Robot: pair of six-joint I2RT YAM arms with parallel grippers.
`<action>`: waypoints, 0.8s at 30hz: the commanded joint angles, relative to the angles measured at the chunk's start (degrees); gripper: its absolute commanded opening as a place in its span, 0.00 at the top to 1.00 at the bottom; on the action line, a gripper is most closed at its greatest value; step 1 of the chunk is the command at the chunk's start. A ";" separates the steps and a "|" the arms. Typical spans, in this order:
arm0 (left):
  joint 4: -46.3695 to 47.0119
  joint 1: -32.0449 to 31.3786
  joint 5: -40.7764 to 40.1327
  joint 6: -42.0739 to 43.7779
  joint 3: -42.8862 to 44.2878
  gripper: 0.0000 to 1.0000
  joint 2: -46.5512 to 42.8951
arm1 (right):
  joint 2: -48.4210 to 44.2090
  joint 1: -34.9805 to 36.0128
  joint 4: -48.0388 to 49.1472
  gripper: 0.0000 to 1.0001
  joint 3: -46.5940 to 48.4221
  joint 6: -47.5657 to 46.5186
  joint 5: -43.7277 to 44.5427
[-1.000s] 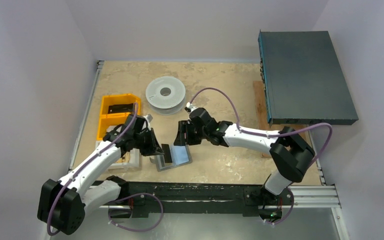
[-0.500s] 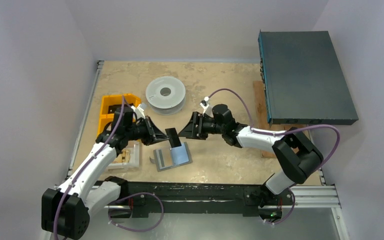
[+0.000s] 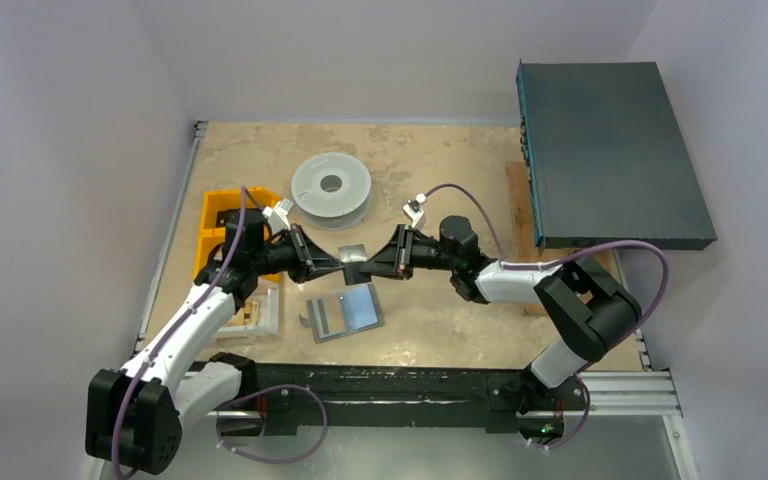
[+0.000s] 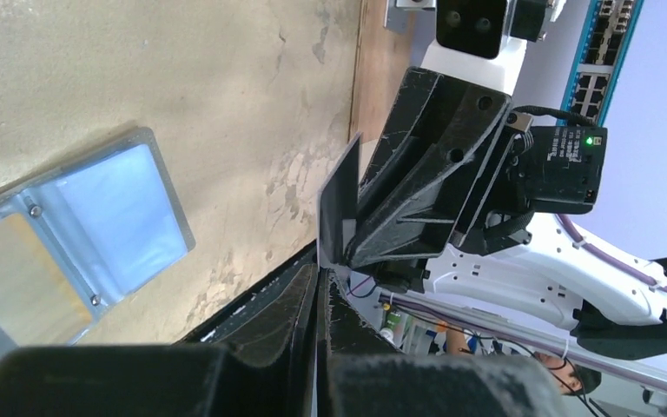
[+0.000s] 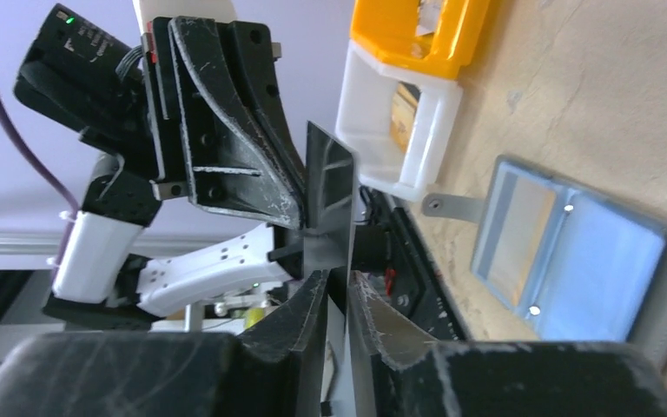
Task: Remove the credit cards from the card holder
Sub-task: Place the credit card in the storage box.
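Note:
The slate-grey card holder (image 3: 345, 313) lies open and flat on the table, a pale blue card showing in its right pocket; it also shows in the left wrist view (image 4: 95, 226) and the right wrist view (image 5: 573, 261). Above it, a dark grey credit card (image 3: 352, 252) hangs in the air between both grippers. My left gripper (image 3: 340, 262) is shut on the card's left edge (image 4: 340, 204). My right gripper (image 3: 368, 262) faces it from the right, its jaws closed narrowly on the card's other edge (image 5: 330, 182).
A pale grey round spool (image 3: 331, 188) sits behind the grippers. Yellow bins (image 3: 222, 225) and a white bin (image 3: 260, 310) stand at the left. A dark network switch (image 3: 610, 155) rests on a wooden board (image 3: 520, 200) at the right.
My left gripper lifted the dark card up and back from the holder. The right gripper swung to face it, opened wider, then closed its jaws on the card.

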 commanded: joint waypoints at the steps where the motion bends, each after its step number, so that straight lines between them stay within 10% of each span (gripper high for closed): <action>1: 5.45 0.03 2.69 -2.35 -0.79 1.00 0.42 | 0.86 0.40 11.68 0.90 -0.21 5.89 -4.01; 13: 8.68 0.03 4.51 -3.23 -1.30 0.72 2.12 | 6.50 0.45 28.80 1.00 -1.24 17.46 -6.73; 24: 16.46 0.03 6.13 -5.82 -2.39 0.88 4.14 | 8.89 0.43 28.34 1.00 -0.57 17.87 -7.25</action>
